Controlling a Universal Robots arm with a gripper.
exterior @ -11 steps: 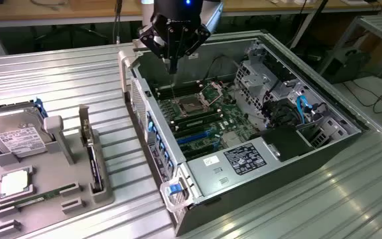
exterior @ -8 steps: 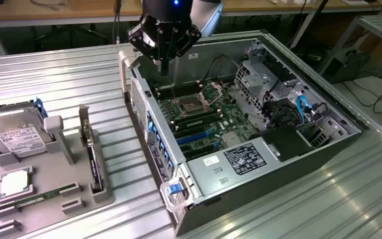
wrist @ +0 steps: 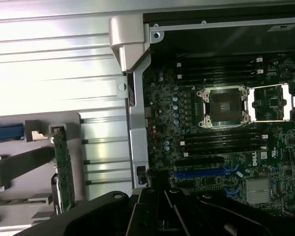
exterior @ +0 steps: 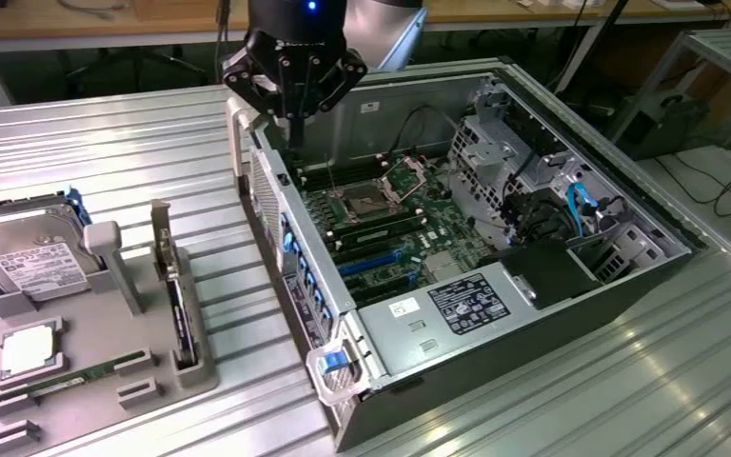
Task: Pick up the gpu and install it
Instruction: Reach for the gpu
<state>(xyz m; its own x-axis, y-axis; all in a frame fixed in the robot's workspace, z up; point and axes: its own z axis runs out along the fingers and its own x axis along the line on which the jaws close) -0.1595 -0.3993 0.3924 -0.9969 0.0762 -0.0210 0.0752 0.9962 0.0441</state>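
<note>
The gpu [exterior: 180, 319] is a thin dark card standing on its edge in a slot of the grey holder [exterior: 92, 405] at the exterior view's left, its silver bracket pointing up. In the wrist view the gpu [wrist: 64, 167] appears edge-on beside the case wall. My gripper [exterior: 296, 129] hangs over the far corner of the open computer case [exterior: 467, 314], well away from the gpu. Its fingers are shut with nothing between them. The dark fingers [wrist: 160, 209] point toward the motherboard edge near the blue slots [wrist: 206, 172].
The holder also carries a silver hard drive [exterior: 29, 257], a square chip [exterior: 29, 347] and a green memory stick [exterior: 73, 378]. Inside the case lie the motherboard socket [exterior: 372, 200], blue slots [exterior: 372, 262] and drive cages [exterior: 518, 162]. A ribbed metal table [exterior: 125, 143] lies underneath.
</note>
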